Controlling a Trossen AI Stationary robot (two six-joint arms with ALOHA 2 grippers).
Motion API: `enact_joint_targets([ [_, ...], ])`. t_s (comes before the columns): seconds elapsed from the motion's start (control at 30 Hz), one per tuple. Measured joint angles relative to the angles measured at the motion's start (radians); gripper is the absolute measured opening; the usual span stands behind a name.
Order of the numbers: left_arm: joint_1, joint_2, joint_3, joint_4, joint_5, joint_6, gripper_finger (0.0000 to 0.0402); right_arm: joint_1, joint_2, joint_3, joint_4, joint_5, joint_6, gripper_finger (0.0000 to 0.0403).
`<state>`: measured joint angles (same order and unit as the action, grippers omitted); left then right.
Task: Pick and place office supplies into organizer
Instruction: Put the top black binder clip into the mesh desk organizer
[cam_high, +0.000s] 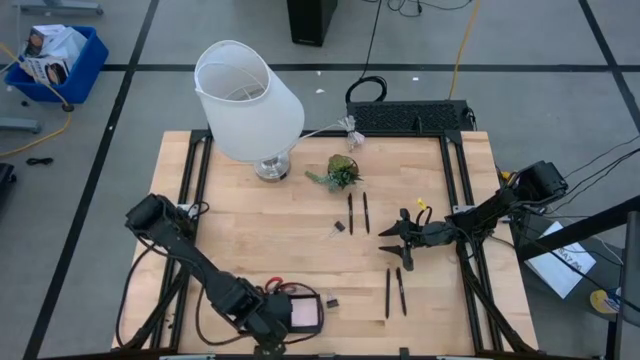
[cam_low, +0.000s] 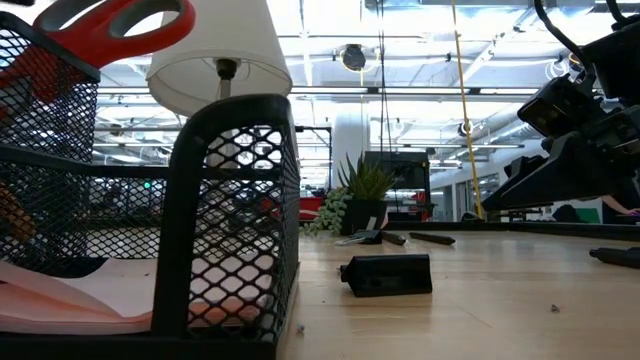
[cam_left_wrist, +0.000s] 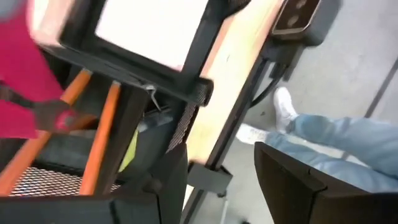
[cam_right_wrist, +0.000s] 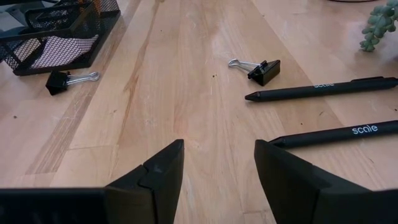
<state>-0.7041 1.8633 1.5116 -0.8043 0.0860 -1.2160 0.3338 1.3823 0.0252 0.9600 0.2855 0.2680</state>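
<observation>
Left gripper: released, fingers apart, over the organizer.
Right gripper: parted, empty, well away from the organizer.
Supplies: scissors, pad inside organizer; pens, clip beside it.
Risk: left gripper catching the mesh wall while lifting, dragging the organizer along.

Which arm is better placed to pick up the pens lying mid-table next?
Right, probably. Its open tool hovers beside the pens, which its wrist view shows just ahead. The left tool sits over the organizer at the near edge.
</observation>
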Motion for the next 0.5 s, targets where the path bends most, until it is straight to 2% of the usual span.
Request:
enact_joint_targets([
  [0.4,0.03,-0.094,0.0,0.002,0.028,-0.049,0.0189,0.0,0.0,0.0,0.0,0.0,0.0,0.0192],
  [0.5,0.044,-0.124,0.0,0.047,0.042,-0.053,0.0189,0.0,0.0,0.0,0.0,0.0,0.0,0.0192],
])
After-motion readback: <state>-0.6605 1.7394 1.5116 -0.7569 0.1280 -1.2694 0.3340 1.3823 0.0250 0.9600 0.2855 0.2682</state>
